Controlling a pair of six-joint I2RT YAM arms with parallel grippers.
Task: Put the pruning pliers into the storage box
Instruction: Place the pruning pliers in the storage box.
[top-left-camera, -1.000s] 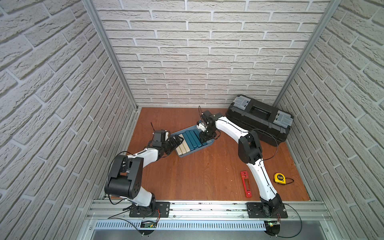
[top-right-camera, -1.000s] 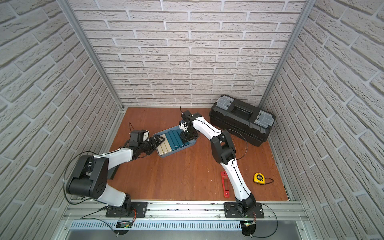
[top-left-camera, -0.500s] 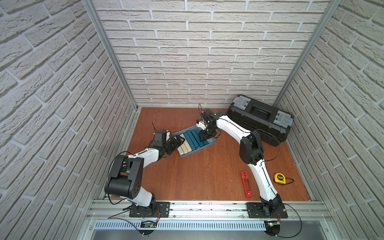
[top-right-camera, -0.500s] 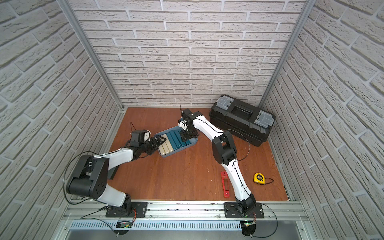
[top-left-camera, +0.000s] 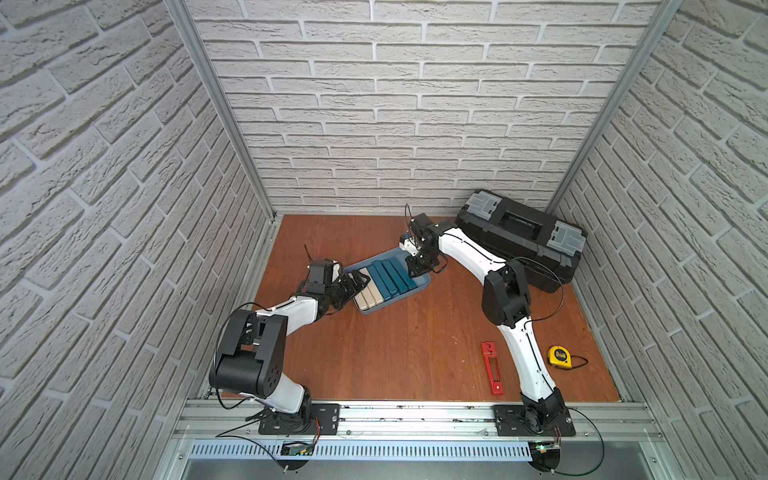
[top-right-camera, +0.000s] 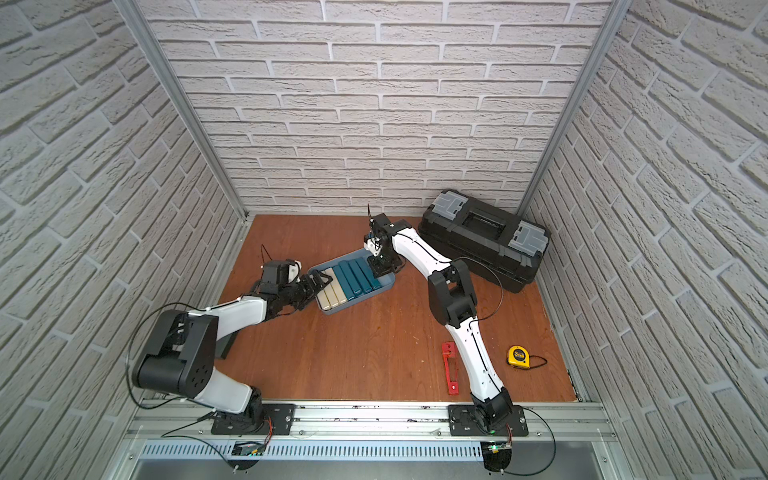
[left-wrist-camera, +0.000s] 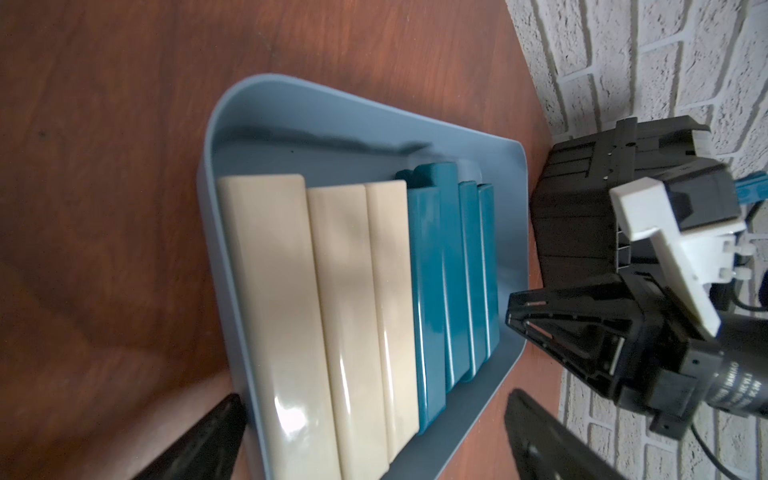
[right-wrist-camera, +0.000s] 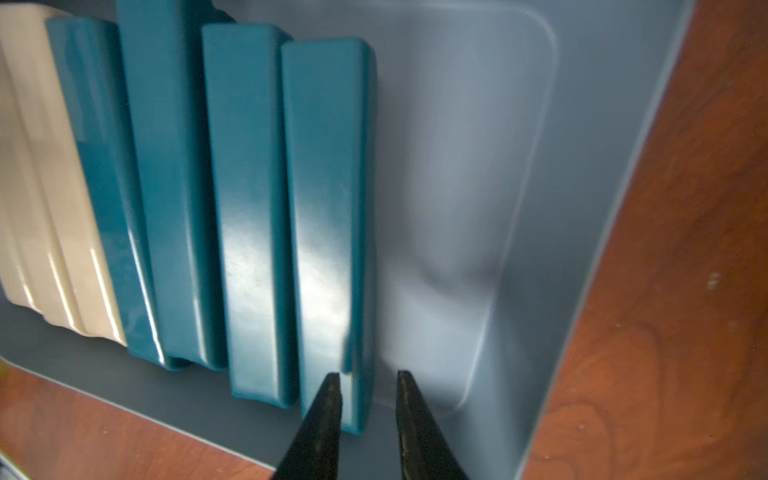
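The red pruning pliers (top-left-camera: 491, 368) (top-right-camera: 450, 368) lie flat on the wooden floor near the front, beside the right arm's base link, and no gripper touches them. The light blue storage box (top-left-camera: 424, 283) (top-right-camera: 390, 284) sits mid-floor and holds teal and cream bars. My left gripper (top-left-camera: 359, 283) (left-wrist-camera: 376, 397) is open wide and straddles the box's near end. My right gripper (top-left-camera: 417, 270) (right-wrist-camera: 368, 376) hangs over the box's far end. Its jaws stand a narrow gap apart above the edge of the outermost teal bar (right-wrist-camera: 328, 216) and hold nothing.
Several teal bars (top-left-camera: 392, 276) and three cream bars (top-left-camera: 368, 297) fill most of the box. A bare strip of box floor (right-wrist-camera: 449, 208) lies beside the outermost teal bar. A black toolbox (top-left-camera: 519, 237) stands at the back right. A yellow tape measure (top-left-camera: 560, 356) lies near the right wall.
The right gripper's jaws have narrowed and it has shifted slightly over the box's far end. The left arm, the box and the pliers have not moved.
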